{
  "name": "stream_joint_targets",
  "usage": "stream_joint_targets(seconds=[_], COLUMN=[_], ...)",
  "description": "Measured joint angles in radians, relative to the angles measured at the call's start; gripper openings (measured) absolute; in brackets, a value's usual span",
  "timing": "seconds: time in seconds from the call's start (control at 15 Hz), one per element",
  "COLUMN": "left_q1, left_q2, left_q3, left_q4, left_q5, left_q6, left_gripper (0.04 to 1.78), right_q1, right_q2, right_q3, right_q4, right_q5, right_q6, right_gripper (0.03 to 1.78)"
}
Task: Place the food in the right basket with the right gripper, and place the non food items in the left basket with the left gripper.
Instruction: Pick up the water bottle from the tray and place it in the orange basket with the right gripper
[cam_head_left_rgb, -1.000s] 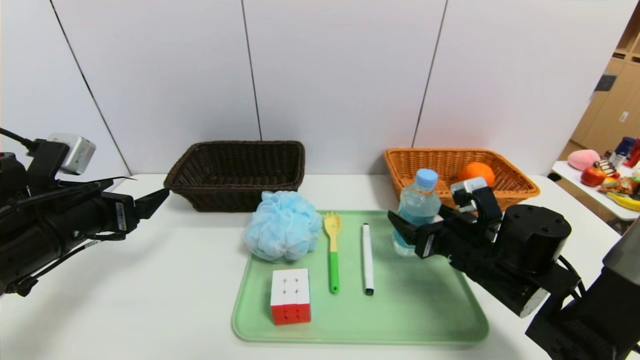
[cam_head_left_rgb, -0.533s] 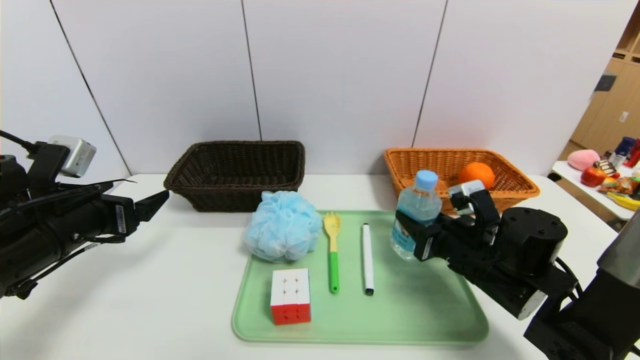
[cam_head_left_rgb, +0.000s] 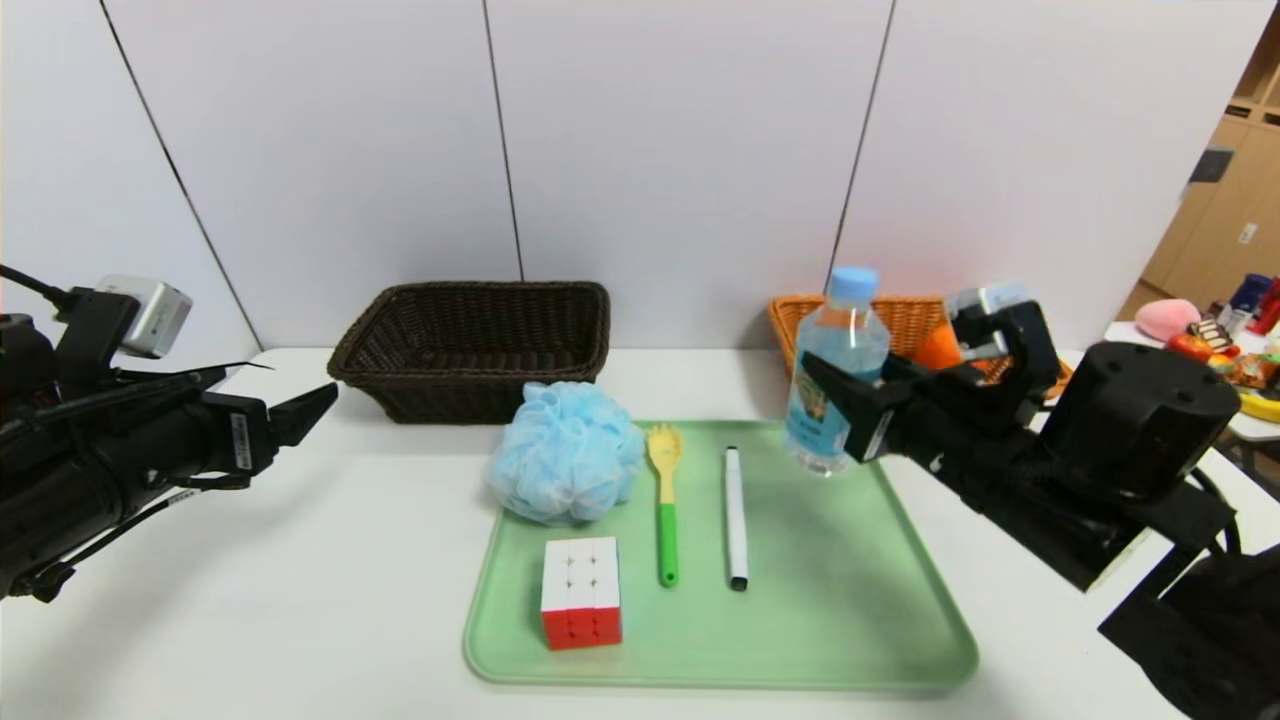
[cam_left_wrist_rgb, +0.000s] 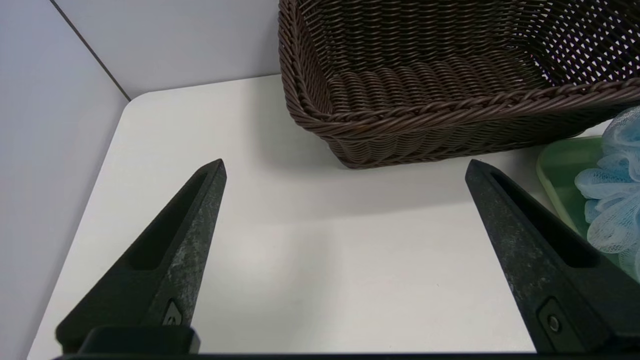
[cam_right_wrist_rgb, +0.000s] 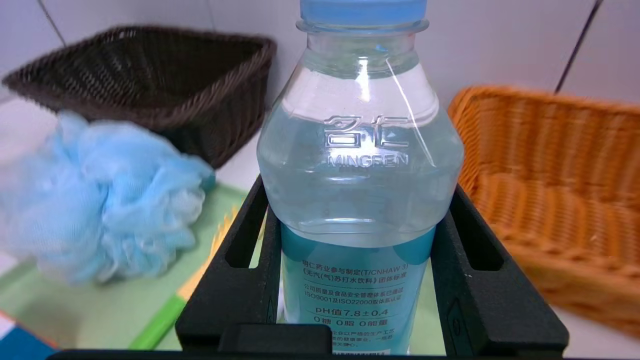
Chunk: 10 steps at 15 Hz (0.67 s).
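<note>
My right gripper (cam_head_left_rgb: 830, 400) (cam_right_wrist_rgb: 357, 187) is shut on the water bottle (cam_head_left_rgb: 835, 370) (cam_right_wrist_rgb: 357, 150), one finger on each side of its blue label. The bottle hangs upright above the green tray's (cam_head_left_rgb: 850, 620) far right corner, just in front of the right basket (cam_head_left_rgb: 905, 312) (cam_right_wrist_rgb: 550, 165). The orange (cam_head_left_rgb: 938, 348) lies in that basket, mostly hidden by my arm. On the tray lie the blue pouf (cam_head_left_rgb: 566, 466), the cube (cam_head_left_rgb: 581, 592), the spork (cam_head_left_rgb: 665, 500) and the marker (cam_head_left_rgb: 736, 515). My left gripper (cam_head_left_rgb: 300, 405) (cam_left_wrist_rgb: 346, 172) is open above the table, beside the left basket (cam_head_left_rgb: 470, 340) (cam_left_wrist_rgb: 425, 85).
Both baskets stand against the white back wall. A side table (cam_head_left_rgb: 1200, 350) with assorted items is at the far right, beyond my right arm. Bare white tabletop lies between my left gripper and the tray.
My right gripper closed on the bottle, then lifted it off the tray. The left arm has barely moved.
</note>
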Motion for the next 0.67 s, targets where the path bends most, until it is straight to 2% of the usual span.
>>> stream_joint_targets(seconds=[0.2,0.33,0.47,0.67], left_q1=[0.000,-0.001,0.000,0.000], left_q2=[-0.005,-0.010,-0.017,-0.023], left_q3=[0.011,0.016,0.022,0.026], left_q4=[0.000,0.000,0.000,0.000], left_q5=[0.000,0.000,0.000,0.001], left_q6=[0.001,0.000,0.000,-0.001], left_gripper=[1.69,1.69,1.69,1.69], right_q1=[-0.070,-0.142,-0.212,-0.295], right_q2=[-0.096,-0.133,-0.129,-0.039], right_q3=[-0.207,-0.350,-0.462,-0.586], right_q4=[0.223,0.402,0.538,0.616], right_q5=[0.012,0.032,0.040,0.044], right_q6=[0.001,0.001,0.000,-0.003], right_gripper=[0.83,0.83,0.83,0.83])
